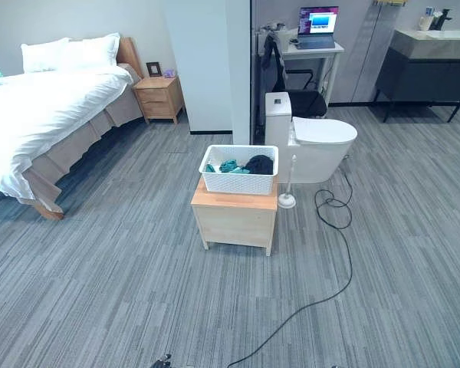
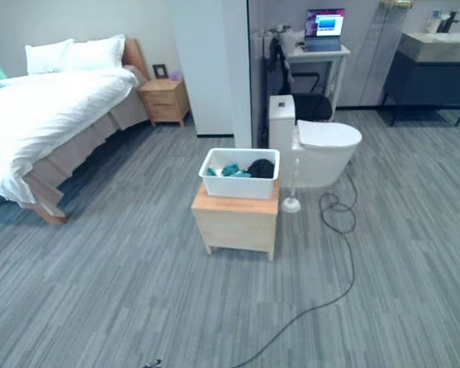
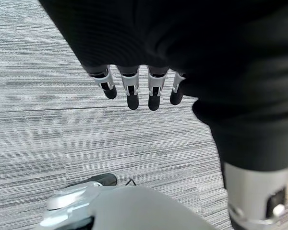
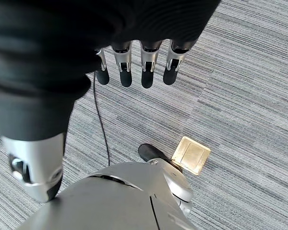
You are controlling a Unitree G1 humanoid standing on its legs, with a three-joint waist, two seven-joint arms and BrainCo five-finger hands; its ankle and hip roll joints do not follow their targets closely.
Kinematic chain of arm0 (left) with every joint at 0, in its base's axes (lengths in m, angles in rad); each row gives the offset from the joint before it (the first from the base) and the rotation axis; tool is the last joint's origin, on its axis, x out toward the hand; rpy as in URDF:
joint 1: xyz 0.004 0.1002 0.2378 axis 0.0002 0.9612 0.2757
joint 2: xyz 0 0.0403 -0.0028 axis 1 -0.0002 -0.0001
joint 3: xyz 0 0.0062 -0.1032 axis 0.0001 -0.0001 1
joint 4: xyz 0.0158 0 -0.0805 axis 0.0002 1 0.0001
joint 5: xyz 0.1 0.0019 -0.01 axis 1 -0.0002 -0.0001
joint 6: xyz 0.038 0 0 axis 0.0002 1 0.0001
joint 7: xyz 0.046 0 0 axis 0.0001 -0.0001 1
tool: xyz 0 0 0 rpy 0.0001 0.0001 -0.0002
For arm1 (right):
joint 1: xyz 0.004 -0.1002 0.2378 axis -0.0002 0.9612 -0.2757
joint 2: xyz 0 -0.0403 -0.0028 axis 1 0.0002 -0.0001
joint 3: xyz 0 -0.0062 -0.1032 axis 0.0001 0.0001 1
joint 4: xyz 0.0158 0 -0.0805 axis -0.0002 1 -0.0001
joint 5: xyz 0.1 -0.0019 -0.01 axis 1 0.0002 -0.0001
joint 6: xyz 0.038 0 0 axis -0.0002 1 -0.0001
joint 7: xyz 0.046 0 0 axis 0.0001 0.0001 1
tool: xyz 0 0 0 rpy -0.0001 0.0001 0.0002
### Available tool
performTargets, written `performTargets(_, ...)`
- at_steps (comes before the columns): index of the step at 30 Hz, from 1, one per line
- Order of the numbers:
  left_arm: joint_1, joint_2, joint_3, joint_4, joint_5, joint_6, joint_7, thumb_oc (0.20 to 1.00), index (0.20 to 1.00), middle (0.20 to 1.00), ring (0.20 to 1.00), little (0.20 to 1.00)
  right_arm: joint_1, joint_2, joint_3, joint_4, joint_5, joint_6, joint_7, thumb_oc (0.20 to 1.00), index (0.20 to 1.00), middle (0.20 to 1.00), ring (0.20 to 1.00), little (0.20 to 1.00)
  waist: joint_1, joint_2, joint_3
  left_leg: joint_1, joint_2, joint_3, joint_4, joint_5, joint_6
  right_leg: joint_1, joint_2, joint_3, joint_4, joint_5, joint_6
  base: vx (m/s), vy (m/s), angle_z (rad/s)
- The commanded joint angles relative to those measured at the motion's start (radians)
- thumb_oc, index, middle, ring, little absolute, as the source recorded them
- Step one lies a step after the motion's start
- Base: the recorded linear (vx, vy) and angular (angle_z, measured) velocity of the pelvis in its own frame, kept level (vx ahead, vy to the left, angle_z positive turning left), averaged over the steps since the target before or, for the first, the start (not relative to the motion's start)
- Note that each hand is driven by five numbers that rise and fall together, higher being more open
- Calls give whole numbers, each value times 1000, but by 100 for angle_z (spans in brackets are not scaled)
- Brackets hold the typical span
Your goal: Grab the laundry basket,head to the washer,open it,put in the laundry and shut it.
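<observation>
Fingers (image 3: 129,91) of the left hand (image 3: 149,43) and right hand (image 4: 134,28) hang straight, empty; walk squarely toward the far white perforated plastic laundry basket (image 1: 238,170) on the small wooden table (image 1: 234,215), then grasp both rims

Grey striped carpet floor (image 1: 123,261); white-made bed (image 1: 38,107) with two pillows at left, wooden nightstand (image 1: 159,98) beside it, white partition wall (image 1: 207,61), white toilet (image 1: 314,146), low wooden stand (image 1: 234,218), dark vanity (image 1: 425,65) at far right.
</observation>
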Motion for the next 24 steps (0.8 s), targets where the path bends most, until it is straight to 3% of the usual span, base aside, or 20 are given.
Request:
performTargets(1, -38, 5, 23, 13, 7, -31, 2, 1000, 1000, 1000, 1000, 1000, 7, 12, 42, 74, -13, 10, 2, 1000, 1000, 1000, 1000, 1000, -3, -57, -20, 12, 42, -74, -118, 56, -72, 135, -96, -6, -207, 70, 116, 0, 0, 0)
performTargets(24, -40, 17, 40, 45, 3, -31, 8, 1000, 1000, 1000, 1000, 1000, 3, 21, 60, 49, -3, 2, 7, 1000, 1000, 1000, 1000, 1000, -9, -69, -23, 12, 47, -70, -118, 54, -76, 134, -89, 0, -207, 68, 111, 0, 0, 0)
